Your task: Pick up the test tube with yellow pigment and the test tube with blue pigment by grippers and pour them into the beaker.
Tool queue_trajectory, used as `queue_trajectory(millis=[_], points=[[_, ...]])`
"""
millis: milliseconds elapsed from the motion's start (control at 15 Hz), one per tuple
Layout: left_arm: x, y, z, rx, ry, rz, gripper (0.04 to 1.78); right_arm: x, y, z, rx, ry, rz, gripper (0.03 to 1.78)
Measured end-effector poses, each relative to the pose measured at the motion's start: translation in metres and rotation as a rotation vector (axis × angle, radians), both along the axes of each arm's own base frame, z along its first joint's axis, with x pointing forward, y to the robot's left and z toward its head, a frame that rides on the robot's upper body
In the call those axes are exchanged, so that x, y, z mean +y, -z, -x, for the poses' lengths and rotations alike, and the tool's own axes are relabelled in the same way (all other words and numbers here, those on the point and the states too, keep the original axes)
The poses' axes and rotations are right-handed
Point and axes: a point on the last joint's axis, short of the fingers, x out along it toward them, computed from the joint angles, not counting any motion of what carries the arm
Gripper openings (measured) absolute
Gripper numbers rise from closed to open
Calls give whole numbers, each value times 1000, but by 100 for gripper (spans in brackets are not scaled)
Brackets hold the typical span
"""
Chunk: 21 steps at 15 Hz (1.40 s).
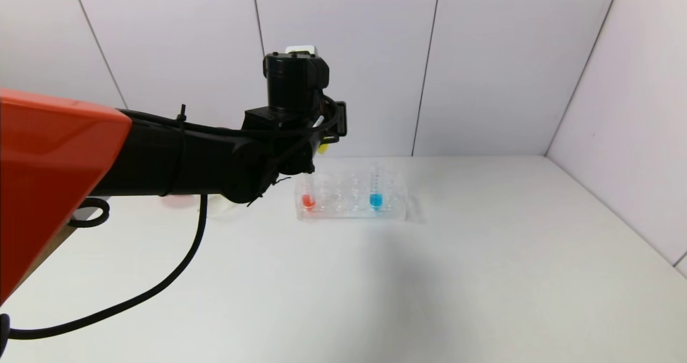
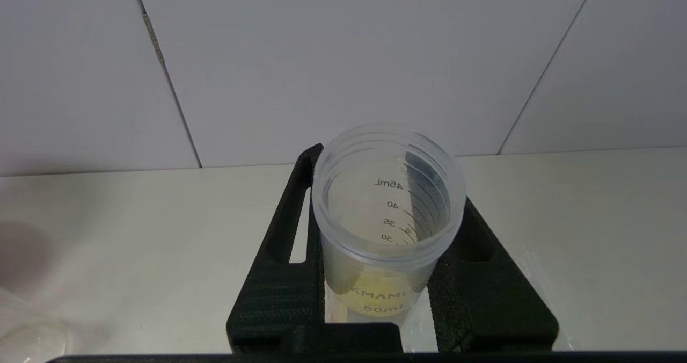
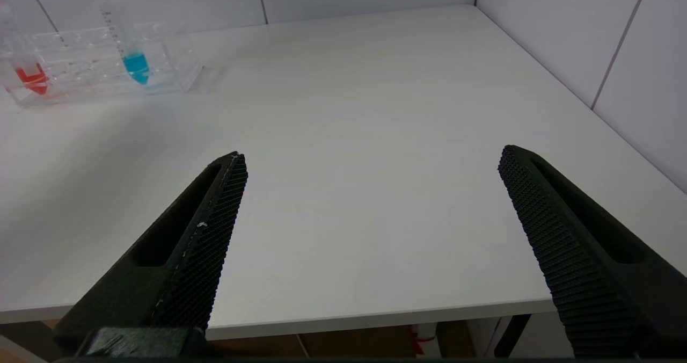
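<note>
Two tubes, red and blue (image 1: pixel 376 199), stand in the rack (image 1: pixel 351 212) on the table (image 1: pixel 483 277). Left hand (image 2: pixel 386 277) grasps the raised yellow-pigment tube (image 2: pixel 387 212); right hand (image 3: pixel 370 234) gapes, idle.

1. A clear rectangular rack (image 1: pixel 351 199) is seen standing on the white surface (image 1: pixel 429 277), near the tiled back wall (image 1: pixel 483 57).
2. A tube of red liquid (image 1: pixel 308 196) is held upright in the rack's left end.
3. A pink object (image 1: pixel 177 201) is partly seen left of the rack.

White table (image 1: pixel 483 277): clear tube rack (image 1: pixel 351 212) near back wall, pink bowl (image 1: pixel 180 201) leftward.
</note>
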Motion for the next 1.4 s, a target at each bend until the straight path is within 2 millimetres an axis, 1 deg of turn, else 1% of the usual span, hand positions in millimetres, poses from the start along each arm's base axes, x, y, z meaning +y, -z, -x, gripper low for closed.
queue_trajectory(millis=[267, 467, 800, 1067, 1400], points=[[20, -12, 4, -1, -26, 6, 54, 0, 0, 0, 0, 0, 0, 171], [47, -16, 3, 6, -41, 5, 54, 0, 0, 0, 0, 0, 0, 171], [109, -12, 6, 40, -94, -6, 54, 0, 0, 0, 0, 0, 0, 171], [159, -9, 16, 67, -129, -7, 54, 0, 0, 0, 0, 0, 0, 171], [207, -16, 29, 61, -180, -3, 54, 0, 0, 0, 0, 0, 0, 171]])
